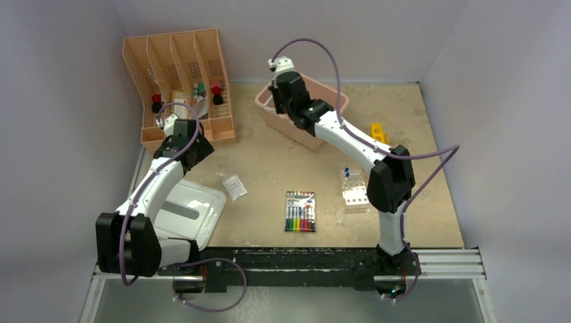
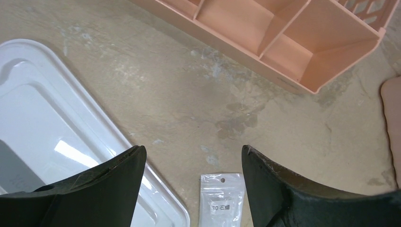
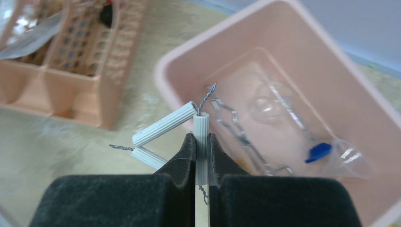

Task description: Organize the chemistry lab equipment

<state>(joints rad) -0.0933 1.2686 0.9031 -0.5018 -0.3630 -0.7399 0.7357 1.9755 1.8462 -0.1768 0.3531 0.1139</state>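
Note:
My right gripper (image 3: 201,137) is shut on one ribbed white tube of a wire clay triangle (image 3: 163,124), held above the near rim of the pink bin (image 3: 331,47). Metal tongs (image 3: 236,127) and a clear blue-tipped piece (image 3: 318,151) lie inside the bin. From above, that gripper (image 1: 275,101) hangs at the bin's left end (image 1: 330,101). My left gripper (image 2: 193,149) is open above the table, nothing between its fingers. The small clear packet (image 2: 222,201) lies flat to the front right of them, also seen from above (image 1: 234,186). A clear tube rack (image 1: 354,192) with blue-capped tubes (image 1: 347,173) stands at mid-right.
A peach divided organizer (image 1: 182,81) with small items stands back left. A white lid (image 1: 192,212) lies by the left arm. A pack of coloured markers (image 1: 300,211) lies front centre. A yellow piece (image 1: 379,132) sits behind the right arm.

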